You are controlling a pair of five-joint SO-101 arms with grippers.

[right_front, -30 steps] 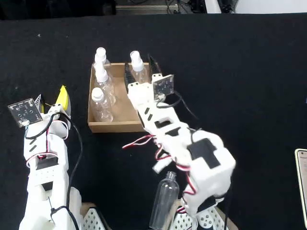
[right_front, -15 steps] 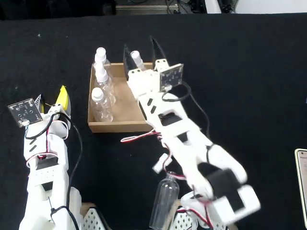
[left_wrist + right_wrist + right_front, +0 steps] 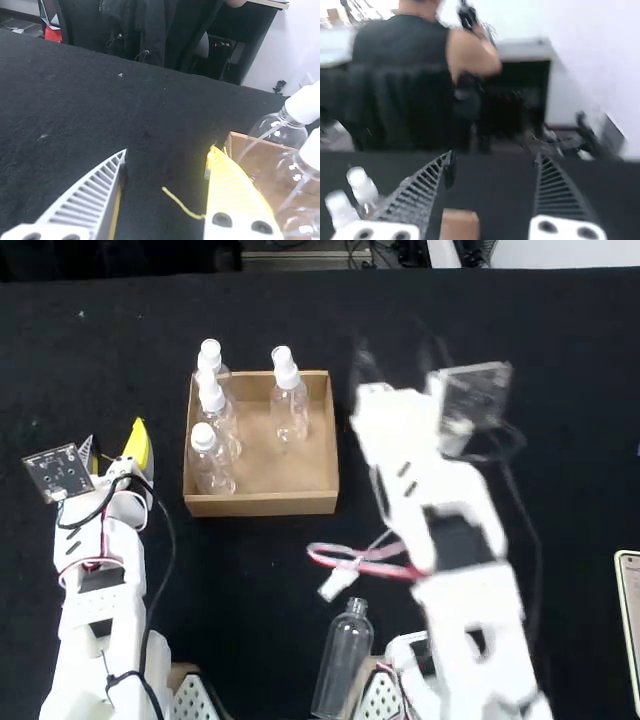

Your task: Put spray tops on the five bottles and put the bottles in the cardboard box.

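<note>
Right gripper (image 3: 493, 159) gapes wide, empty, beside cardboard box (image 3: 262, 504).

Beside the left gripper (image 3: 168, 151)'s yellow finger (image 3: 230, 190), spray-topped bottles (image 3: 285, 125) run off the edge; well behind the right gripper (image 3: 494, 156), the uncapped bottle (image 3: 340, 655)'s base is cut off.

This looks like an office or lab workroom. A black cloth covers the table (image 3: 540, 330). Behind it stand a black office chair (image 3: 185, 35) hung with dark clothing and a dark desk (image 3: 250, 25) against a white wall (image 3: 300, 55). Cables (image 3: 372, 254) lie beyond the table's far edge.
</note>
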